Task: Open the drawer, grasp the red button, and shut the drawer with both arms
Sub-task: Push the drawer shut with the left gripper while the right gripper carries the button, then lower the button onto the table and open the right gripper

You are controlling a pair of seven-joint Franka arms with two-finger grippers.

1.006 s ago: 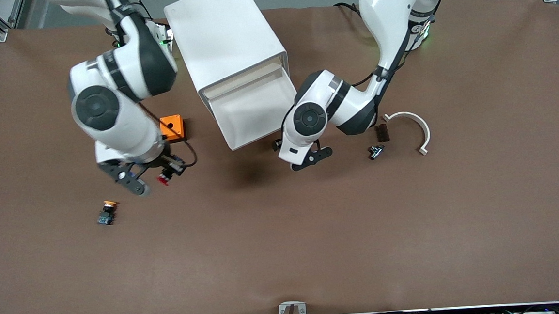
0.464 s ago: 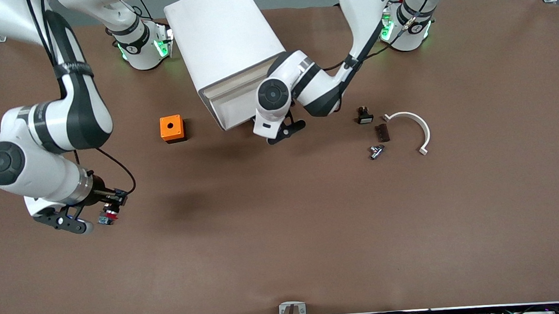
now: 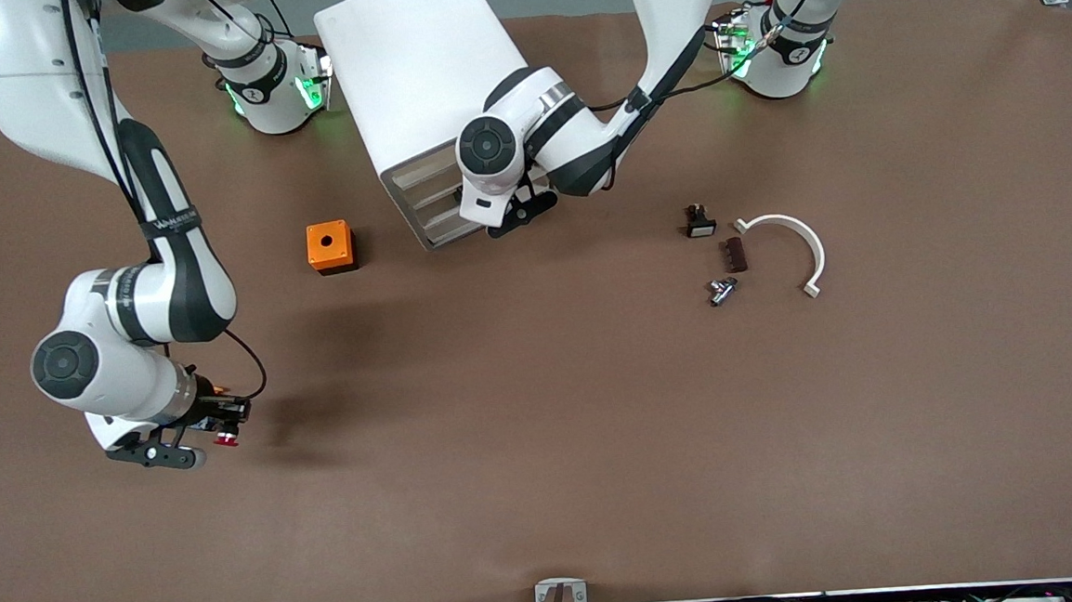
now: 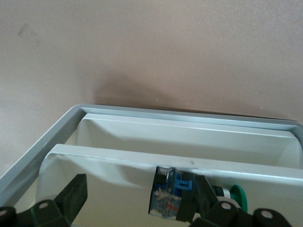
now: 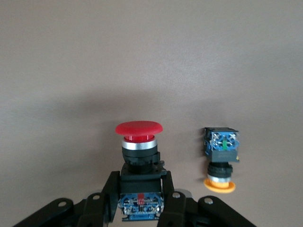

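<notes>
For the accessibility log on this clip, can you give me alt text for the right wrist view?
The right gripper is shut on the button, gripping its black-and-blue body with the red mushroom cap pointing away from the camera, over the brown table. Beside it on the table lies a similar orange-capped button on its side.

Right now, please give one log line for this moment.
right tool: holds red button over table | left tool: open, at cabinet drawers | orange button: on table

Drawer (image 3: 442,215) shut; red-capped button (image 5: 139,163) claw-held.
</notes>
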